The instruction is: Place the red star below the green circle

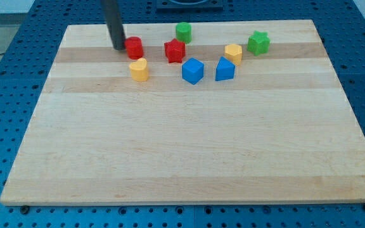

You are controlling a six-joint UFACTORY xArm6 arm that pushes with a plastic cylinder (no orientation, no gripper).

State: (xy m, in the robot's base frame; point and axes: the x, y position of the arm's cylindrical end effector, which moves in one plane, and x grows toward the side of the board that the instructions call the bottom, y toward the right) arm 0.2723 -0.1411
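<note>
My tip (118,47) beside the red cylinder (134,47)

There is no gripper, only the rod, seemingly touching that block's left side; the red star (175,50) lies further right on the tabletop (182,139), just below the green circle (183,31).

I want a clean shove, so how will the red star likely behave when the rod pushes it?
The red star looks squat and rigid, so it should slide rather than tip. Its points may make it rotate off my tip. The smooth wooden board probably offers little grip.
</note>
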